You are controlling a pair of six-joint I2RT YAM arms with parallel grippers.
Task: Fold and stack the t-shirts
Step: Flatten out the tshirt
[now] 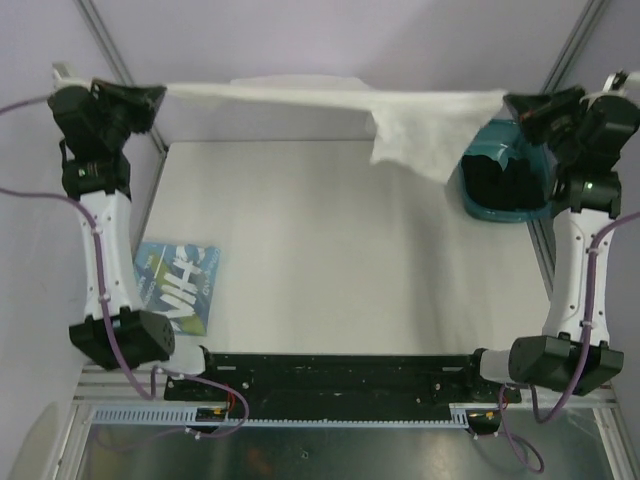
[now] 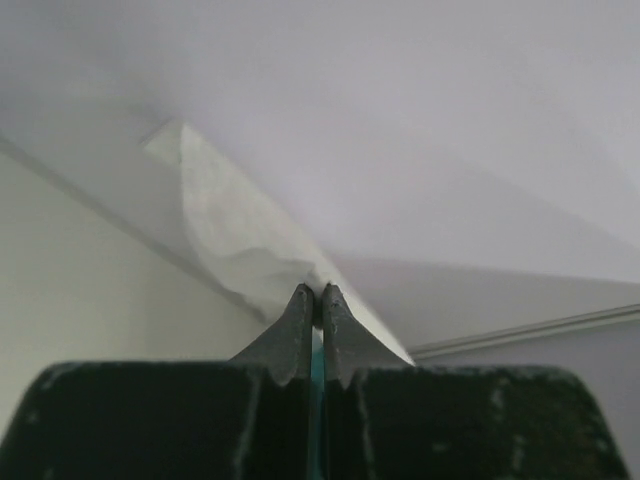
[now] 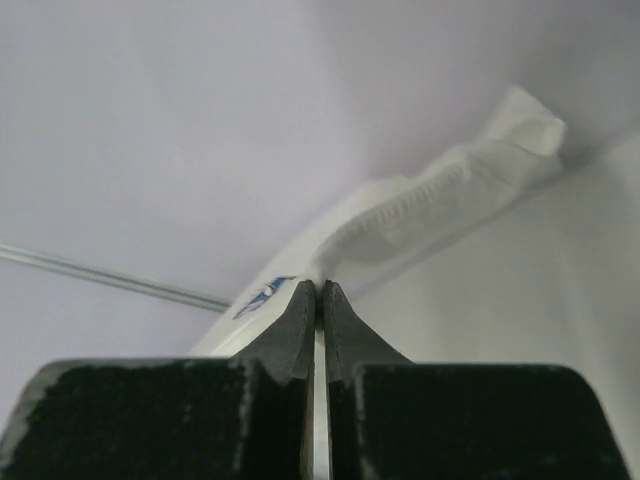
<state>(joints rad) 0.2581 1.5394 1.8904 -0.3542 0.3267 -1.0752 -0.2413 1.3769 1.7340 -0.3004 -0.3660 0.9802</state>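
The white t-shirt point(image 1: 330, 100) hangs stretched between your claws. The left gripper point(image 1: 160, 92) and the right gripper point(image 1: 508, 100) are each pinched tight on an edge. It looks light and limp and will likely sag, so grip it at the corners.

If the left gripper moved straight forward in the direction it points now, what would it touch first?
The left gripper is shut on the stretched white t-shirt, so it would push into that cloth first. Beyond it only the pale wall shows; its depth is unclear.
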